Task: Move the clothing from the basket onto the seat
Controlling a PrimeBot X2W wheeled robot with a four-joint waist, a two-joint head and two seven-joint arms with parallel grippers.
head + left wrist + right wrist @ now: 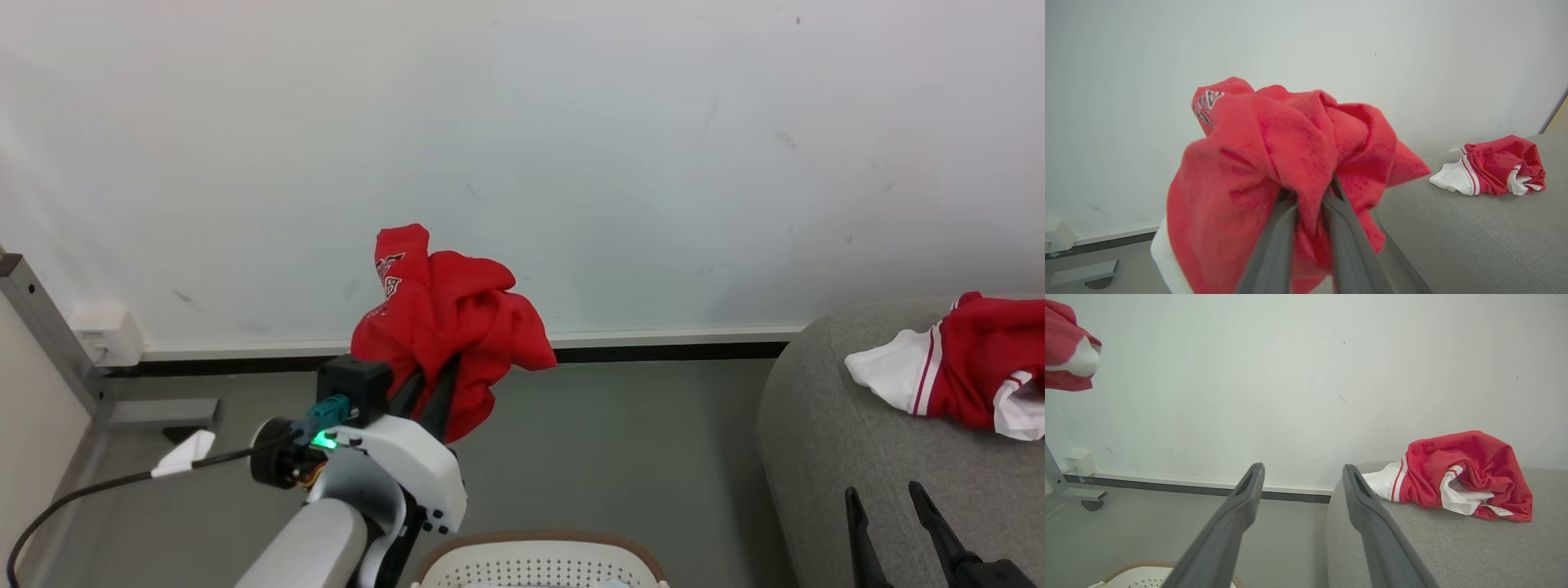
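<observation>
Head view, left hand (pixel 437 380) raised, pinching red garment (pixel 457 314), right hand (pixel 883 494) low, spread, at seat (pixel 816 441) edge.

Soft cloth, hard plastic, matt walls

The red jersey (pixel 453 327) is thin, matt knit cloth, crumpled, with printed lettering; the red and white garment (pixel 971 367) is the same limp fabric with striped trim. The seat (pixel 833 457) has coarse grey woven upholstery. The basket (pixel 531 565) is smooth white perforated plastic with a brown rim band. The 2 fingers of the left tool (pixel 1310 196) and of the right tool (pixel 1302 473) look smooth, matt dark grey. The forearm shell (pixel 416 469) is glossy white plastic. The wall (pixel 620 122) is matt and scuffed.
</observation>
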